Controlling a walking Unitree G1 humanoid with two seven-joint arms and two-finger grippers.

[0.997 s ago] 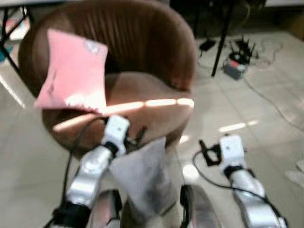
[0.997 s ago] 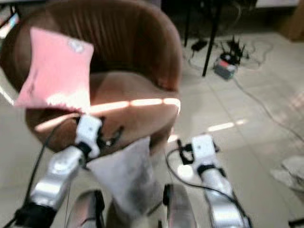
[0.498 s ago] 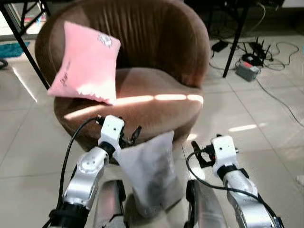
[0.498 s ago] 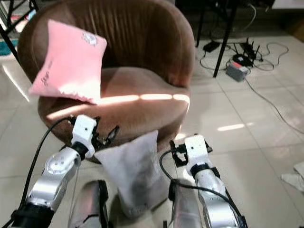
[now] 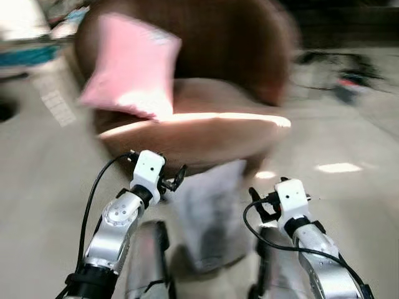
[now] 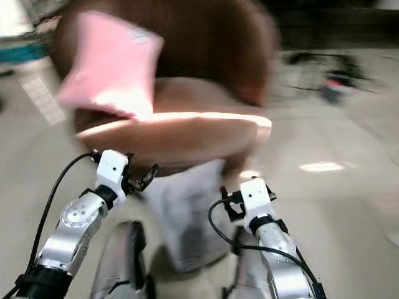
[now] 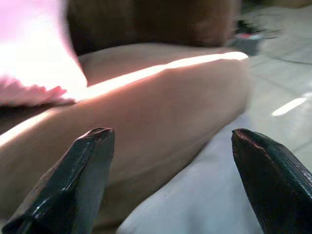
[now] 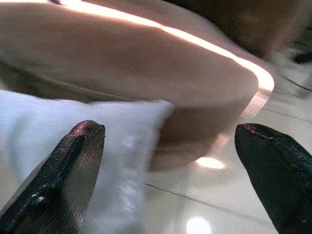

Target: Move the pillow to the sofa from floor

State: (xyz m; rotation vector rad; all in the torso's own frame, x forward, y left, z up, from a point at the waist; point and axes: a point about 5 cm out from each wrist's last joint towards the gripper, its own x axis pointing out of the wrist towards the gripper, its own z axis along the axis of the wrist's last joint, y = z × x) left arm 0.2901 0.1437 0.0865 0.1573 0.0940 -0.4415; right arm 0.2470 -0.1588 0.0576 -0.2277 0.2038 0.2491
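Head views motion-blurred. Grey pillow (image 5: 209,215) outline smeared, lower part hidden between robot's legs. Cables and devices on floor (image 5: 340,78) unreadable. Sofa (image 5: 206,134) top cropped.

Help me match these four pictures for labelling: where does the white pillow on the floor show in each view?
Left eye view: white pillow low in the middle, between the two arms, in front of the brown sofa.
Right eye view: low in the middle again, blurred.
Left wrist view: pale cloth below the seat edge, between the black fingers.
Right wrist view: pillow corner against the sofa base.
Shared landmark: the sunlit stripe across the seat.
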